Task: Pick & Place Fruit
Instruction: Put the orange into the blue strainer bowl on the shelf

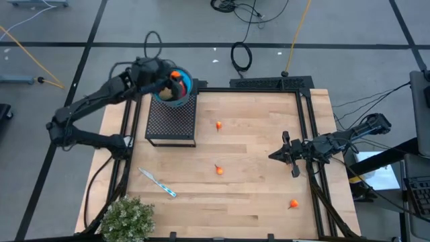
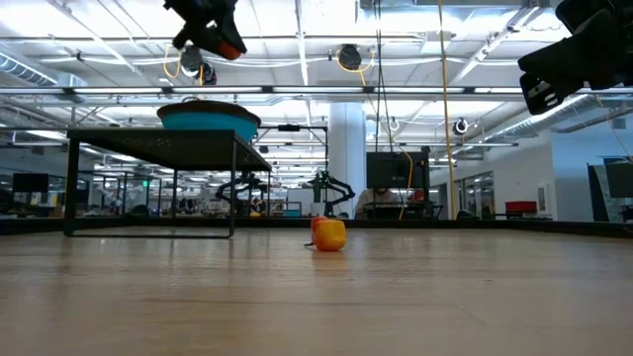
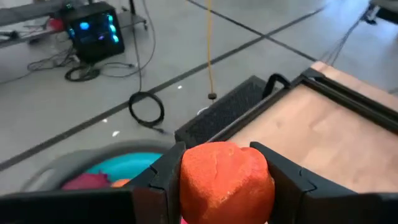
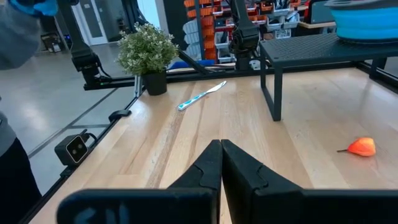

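My left gripper [image 1: 175, 77] hovers over the blue bowl [image 1: 180, 95], which stands on a black mesh stand [image 1: 171, 121] at the table's far left, and is shut on an orange fruit piece [image 3: 225, 180]. In the left wrist view the bowl [image 3: 127, 167] lies below with a dark pink piece [image 3: 87, 182] inside. Three small orange fruits rest on the wood: one [image 1: 219, 125] beside the stand, one [image 1: 219, 170] mid-table, one [image 1: 293, 204] near the right front. My right gripper [image 1: 273, 156] is shut and holds nothing above the table's right side. My left gripper pinches the orange fruit piece between its two fingers [image 3: 165, 180], one on each of its sides [image 3: 186, 186]. The piece is lifted clear and sits above the bowl; in the low view it shows at the gripper's lower end [image 2: 231, 46], well above the bowl's rim [image 2: 210, 114].
A thin blue-and-white stick [image 1: 158, 183] lies near the left front, next to a bushy green plant [image 1: 127, 218] at the near-left corner. Black rails [image 1: 306, 128] frame the table. A person's blue glove [image 4: 31, 6] and grey sleeve show beyond the table's edge in the right wrist view.
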You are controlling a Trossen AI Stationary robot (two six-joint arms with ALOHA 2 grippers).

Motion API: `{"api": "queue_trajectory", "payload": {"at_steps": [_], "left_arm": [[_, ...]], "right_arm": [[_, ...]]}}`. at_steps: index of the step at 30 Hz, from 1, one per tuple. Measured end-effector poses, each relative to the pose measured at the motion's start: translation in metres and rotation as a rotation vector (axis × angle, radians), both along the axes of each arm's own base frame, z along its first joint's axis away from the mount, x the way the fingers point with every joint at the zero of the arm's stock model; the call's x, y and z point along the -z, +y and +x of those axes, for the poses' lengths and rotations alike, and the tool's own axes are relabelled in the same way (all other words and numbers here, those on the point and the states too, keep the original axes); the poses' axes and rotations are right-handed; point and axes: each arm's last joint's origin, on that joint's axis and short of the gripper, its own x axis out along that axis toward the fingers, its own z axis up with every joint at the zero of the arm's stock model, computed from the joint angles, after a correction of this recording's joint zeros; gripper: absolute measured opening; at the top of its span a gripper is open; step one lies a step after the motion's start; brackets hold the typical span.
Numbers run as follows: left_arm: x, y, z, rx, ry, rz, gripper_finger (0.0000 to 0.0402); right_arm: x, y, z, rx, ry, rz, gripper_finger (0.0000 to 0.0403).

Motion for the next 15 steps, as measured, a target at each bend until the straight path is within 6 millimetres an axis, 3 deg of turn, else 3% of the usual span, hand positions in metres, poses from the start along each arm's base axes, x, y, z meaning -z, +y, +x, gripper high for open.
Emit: {"api": "queue_trajectory", "payload": {"at_steps": [3, 8, 15], "left_arm": [[-0.01, 0.004, -0.001, -0.021, 0.01, -0.049, 0.0154], [-0.009, 0.013, 0.005, -0.01, 0.029, -0.134, 0.0154], [0.013, 0.035, 0.011, -0.057, 0.121, -0.222, 0.0154]], "right_arm": [[0.0, 0.0, 0.0, 0.0, 0.0, 0.0, 0.0004], [0.0, 0.0, 0.0, 0.0, 0.0, 0.0, 0.0004], [0.0, 0.0, 0.0, 0.0, 0.0, 0.0, 0.0004]]}}
